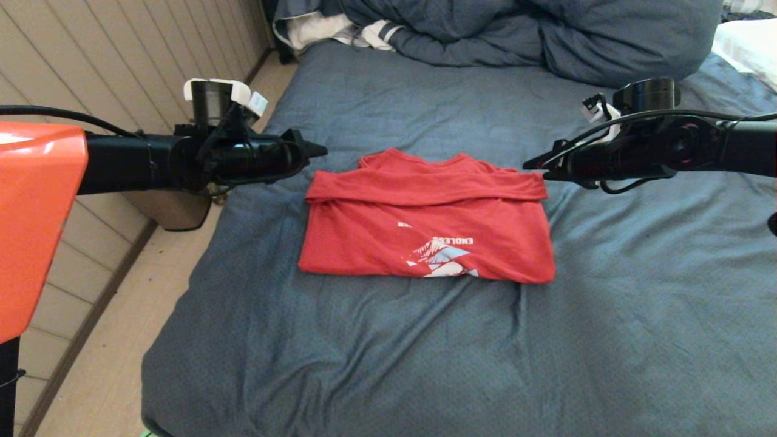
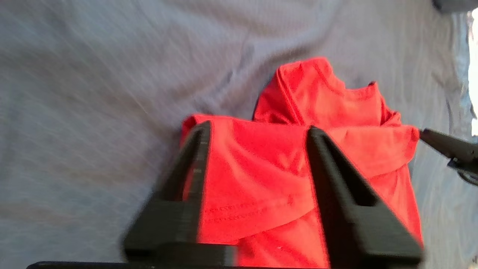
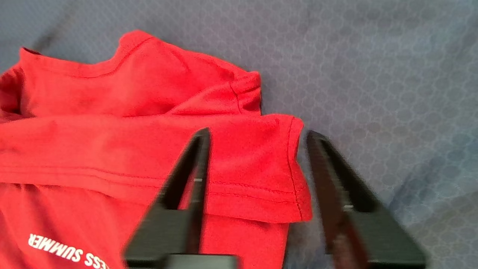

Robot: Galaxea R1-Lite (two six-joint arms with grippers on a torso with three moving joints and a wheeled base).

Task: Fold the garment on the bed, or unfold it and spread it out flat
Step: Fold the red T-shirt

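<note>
The left claw (image 1: 318, 149) hangs released just off the shirt's left far corner, its two black fingers (image 2: 196, 157) spread apart with nothing between them but air; in its wrist view the folded red cloth shows through the gap. The right claw (image 1: 531, 165) mirrors it at the shirt's right far corner, also released; one finger (image 3: 194, 164) lies over the folded band and the other over bare sheet, so the band's stitched end sits between them, ungripped. Both arms reach in level from the sides, tips pointing toward each other across the shirt.

The shirt (image 1: 425, 224) lies folded into a rough rectangle in the middle of the bed (image 1: 637, 303); a band of cloth is turned over across its far part, with the collar peeking out beyond that band; the near half shows white lettering and a white and pale blue graphic, upside down from the head view. The slate-blue sheet around it is wrinkled.

At the far end of the bed sits a bunched dark blue duvet (image 1: 546, 36), with a white striped cloth (image 1: 340, 30) tucked at its left end. A pale paneled wall (image 1: 121, 54) and wooden floor (image 1: 121, 340) run along the bed's left side.
</note>
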